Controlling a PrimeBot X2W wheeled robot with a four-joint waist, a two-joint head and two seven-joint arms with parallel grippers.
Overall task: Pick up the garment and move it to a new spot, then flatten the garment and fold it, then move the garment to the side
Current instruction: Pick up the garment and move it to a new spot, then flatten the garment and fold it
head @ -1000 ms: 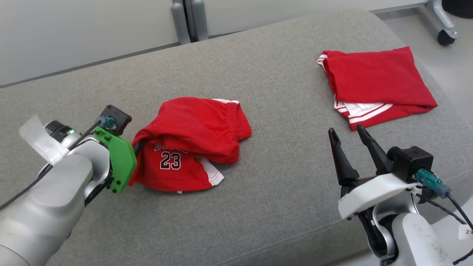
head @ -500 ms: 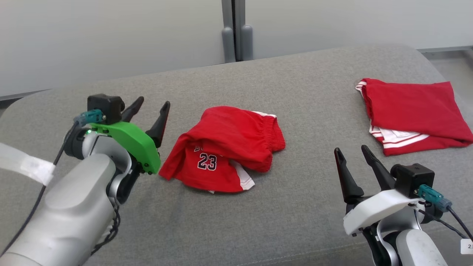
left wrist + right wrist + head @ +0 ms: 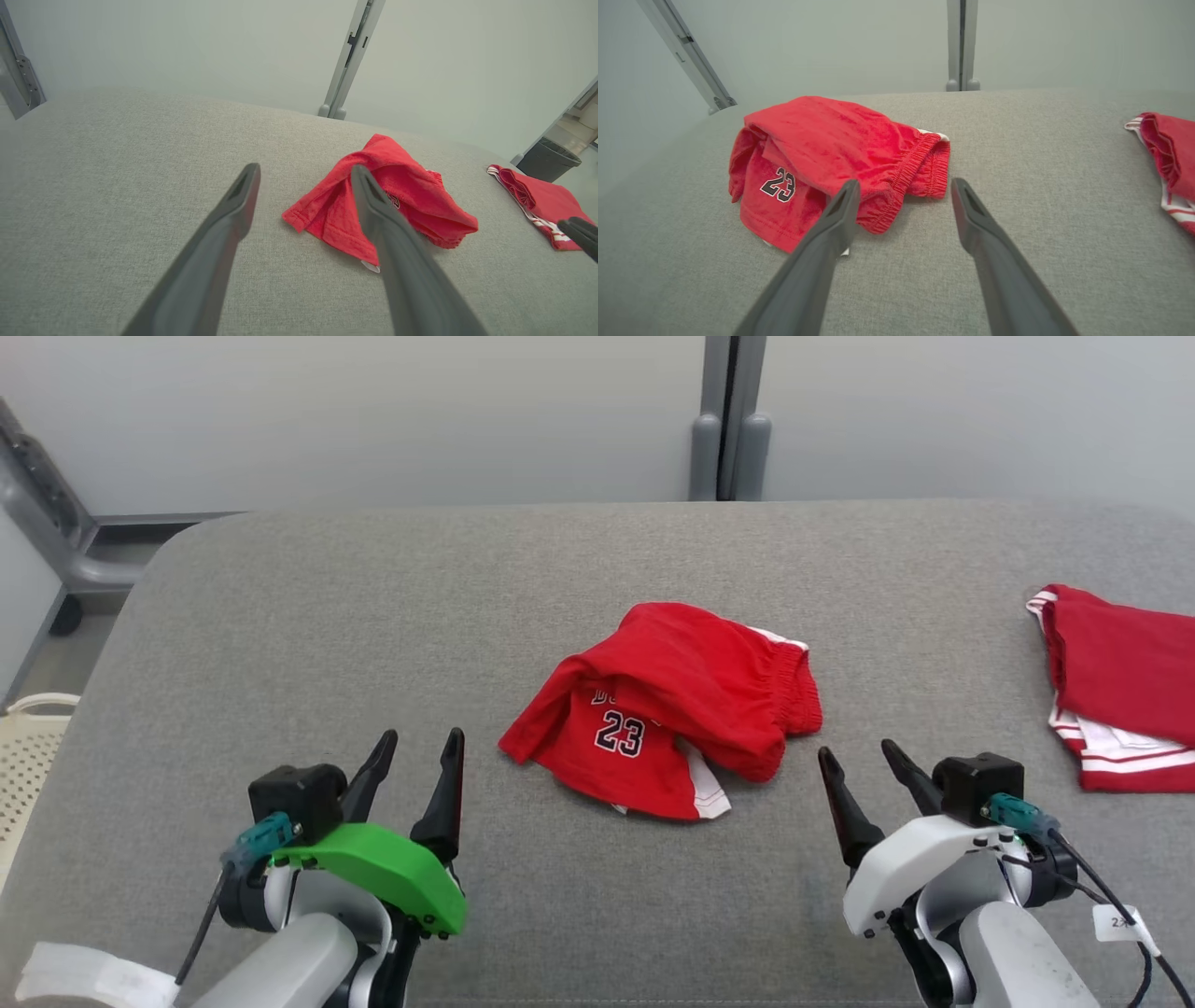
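Red basketball shorts (image 3: 672, 700) lie crumpled near the middle of the grey cushion (image 3: 373, 616), and nothing is touching them. You can see them bunched into a loose heap: the elastic waistband (image 3: 794, 691) faces the robot's right, one layer is draped over the rest, and the number 23 (image 3: 620, 734) shows on the panel beneath it. A strip of white trim peeks out at the near edge.

Your left gripper (image 3: 420, 737) sits at the lower left of the head view, near the shorts on their left and apart from the cloth. Its two dark fingers are spread wide with nothing between them. In the left wrist view, the hem corner of the shorts lies just beyond the fingertips, partly behind one finger.

Your right gripper (image 3: 856, 751) sits at the lower right, close to the waistband side but clear of it. Its fingers are likewise spread apart and empty. In the right wrist view, the waistband lies just past them, with bare cushion in the gap.

Well off to the robot's right, a folded red garment (image 3: 1130, 700) with white stripes rests on the same cushion. A grey post (image 3: 733, 420) stands against the pale wall behind. A cream basket (image 3: 23, 756) shows at the left edge, off the cushion, and the left wrist view picks up a black bin (image 3: 549, 161) beyond the cushion's far end.
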